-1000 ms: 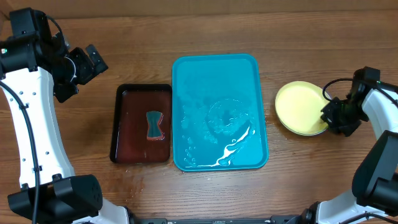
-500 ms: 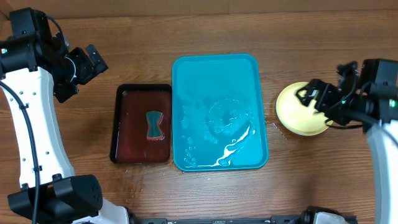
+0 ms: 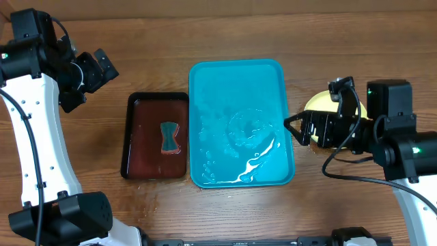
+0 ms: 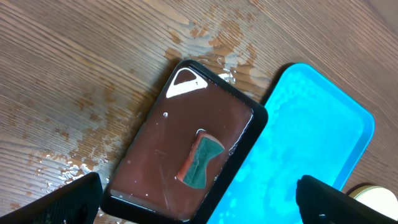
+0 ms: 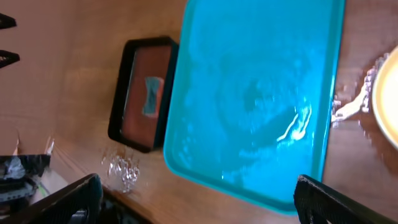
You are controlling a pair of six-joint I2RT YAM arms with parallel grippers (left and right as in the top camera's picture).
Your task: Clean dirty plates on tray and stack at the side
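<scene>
The turquoise tray (image 3: 239, 123) lies wet in the middle of the table with no plates on it. The plates show only as a pale yellow round (image 3: 321, 99) on the wood to its right, largely hidden under my right arm. My right gripper (image 3: 313, 109) hangs open and empty above the gap between tray and plates. The right wrist view looks down on the tray (image 5: 255, 93), with a plate's rim (image 5: 390, 93) at the right edge and the right gripper (image 5: 199, 202) open. My left gripper (image 3: 92, 72) is open and empty, high at the far left.
A black tray (image 3: 156, 137) with a reddish-brown inside sits left of the turquoise one and holds a green and orange sponge (image 3: 169, 137). In the left wrist view the sponge (image 4: 200, 162) lies in the black tray (image 4: 155, 168). Water spots the wood around them.
My right gripper opened and let go of the yellow plate at the right, then rose and swung left toward the tray. The left arm has not moved.
</scene>
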